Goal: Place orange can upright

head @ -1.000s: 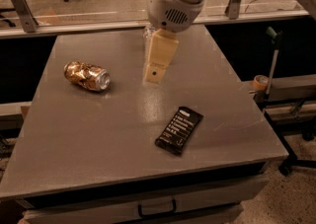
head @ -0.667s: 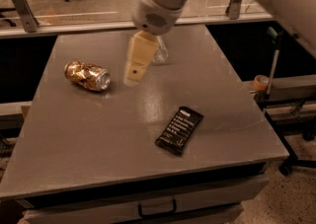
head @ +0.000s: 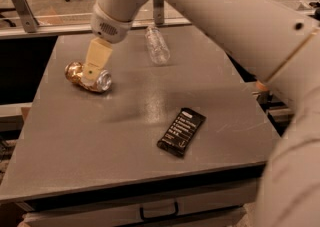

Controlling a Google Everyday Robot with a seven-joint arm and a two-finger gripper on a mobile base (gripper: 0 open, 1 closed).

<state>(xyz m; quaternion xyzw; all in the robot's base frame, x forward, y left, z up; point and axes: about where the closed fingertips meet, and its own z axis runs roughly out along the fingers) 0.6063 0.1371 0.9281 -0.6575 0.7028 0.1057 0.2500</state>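
Orange can (head: 88, 77) lay on its side on the table (head: 125, 146). The gripper (head: 94, 66) sat over the can's middle; whether it gripped could not be told.

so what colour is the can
The can is shiny orange-gold with a silver end, camera view; pincer right at it.

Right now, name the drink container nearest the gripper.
The orange can, dented and on its side, right at the gripper; the clear bottle lies apart, farther back.
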